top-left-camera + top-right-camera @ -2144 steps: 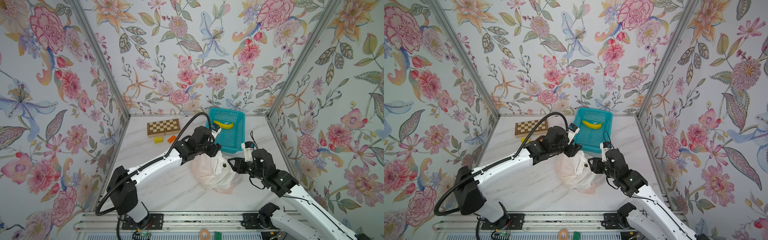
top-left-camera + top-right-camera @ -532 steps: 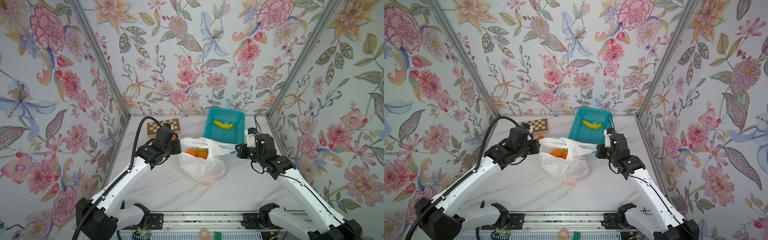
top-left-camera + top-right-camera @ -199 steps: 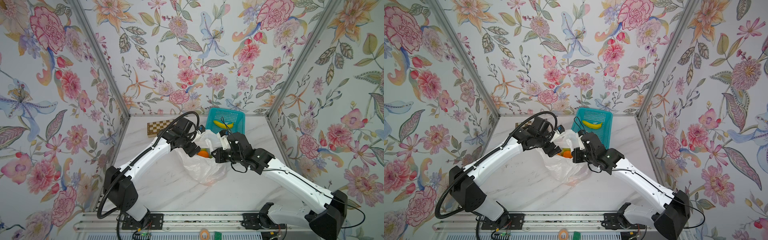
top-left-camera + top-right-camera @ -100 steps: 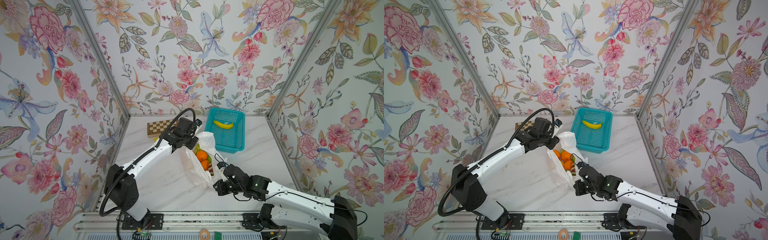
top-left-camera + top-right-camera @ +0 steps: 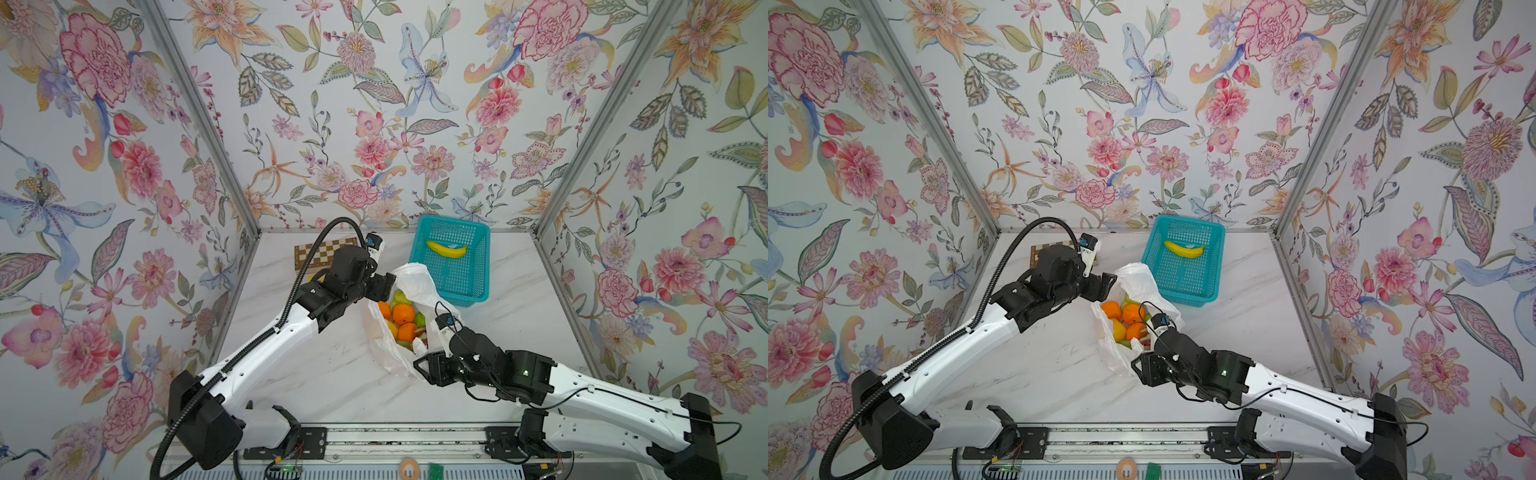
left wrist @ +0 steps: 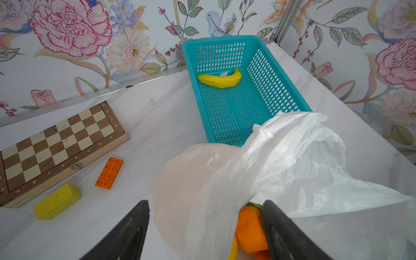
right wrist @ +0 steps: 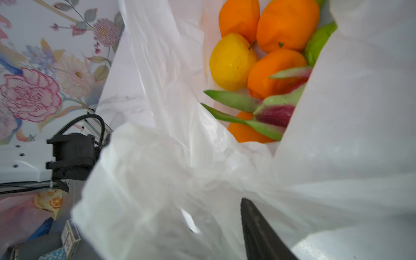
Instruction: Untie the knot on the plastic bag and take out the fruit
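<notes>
- Lying mid-worktop (image 5: 332, 374), touching the near edge of the teal mesh basket (image 5: 478, 266): plastic bag (image 5: 415, 282), mouth gaping upward in both top views.
- Sitting inside the bag: fruit (image 5: 402, 313), namely oranges (image 7: 286, 24), a yellow apple-like piece (image 7: 231, 60), a green piece (image 7: 319, 40) and a pink-red dragon fruit (image 7: 274, 112) with green scales.
- Hovering at the bag's far rim: left tool (image 6: 204, 202), jaws spread wide, loose film and one orange between the fingers, nothing pinched.
- Sitting low at the bag's near end: right tool (image 5: 422, 368), jaws parted in both top views. One finger (image 7: 258, 229) clear in the wrist view, the other buried under film. Cannot tell whether any film is caught.
- Resting alone in the basket: banana (image 5: 446, 249).
- Lying left of the bag toward the back wall: chessboard (image 6: 60, 144), orange studded block (image 6: 109, 173), yellow block (image 6: 57, 201), the blocks just beside the board.
</notes>
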### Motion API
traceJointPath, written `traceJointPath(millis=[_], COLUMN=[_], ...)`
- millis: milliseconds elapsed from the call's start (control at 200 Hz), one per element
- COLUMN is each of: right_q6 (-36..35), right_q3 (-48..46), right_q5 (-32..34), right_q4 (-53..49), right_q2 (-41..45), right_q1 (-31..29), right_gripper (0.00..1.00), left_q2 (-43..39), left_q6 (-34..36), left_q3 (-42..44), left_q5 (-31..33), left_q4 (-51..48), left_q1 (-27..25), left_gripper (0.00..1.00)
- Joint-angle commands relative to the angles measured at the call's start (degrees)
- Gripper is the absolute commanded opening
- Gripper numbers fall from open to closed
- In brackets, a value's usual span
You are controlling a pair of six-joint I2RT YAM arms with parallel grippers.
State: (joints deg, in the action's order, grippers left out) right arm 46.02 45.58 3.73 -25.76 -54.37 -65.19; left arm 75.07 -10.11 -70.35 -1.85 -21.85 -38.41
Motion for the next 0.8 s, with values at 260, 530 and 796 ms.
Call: traceJointPath(millis=[260, 530, 796], right_q6=[-0.88, -4.95, -1.05], right_q3=[11.10, 9.20, 0.77], right_q5=[13.31, 4.28, -3.51], right_q4=[-8.18, -1.85, 2.05], right_q2=[-1.03, -2.11, -2.18], right_q1=[4.88, 9.52, 4.80], right_gripper=[0.62, 0.47, 0.20], left_q2=[-12.39, -5.36, 6.34], left_q6=[-22.22, -30.95, -31.91], left_q3=[6.25, -0.59, -5.18], left_q5=[7.88, 13.40, 18.50], left_q4=[-4.99, -6.89, -10.23], left_q1=[-7.18, -17.52, -19.33], left_gripper=[0.64, 0.49, 0.37])
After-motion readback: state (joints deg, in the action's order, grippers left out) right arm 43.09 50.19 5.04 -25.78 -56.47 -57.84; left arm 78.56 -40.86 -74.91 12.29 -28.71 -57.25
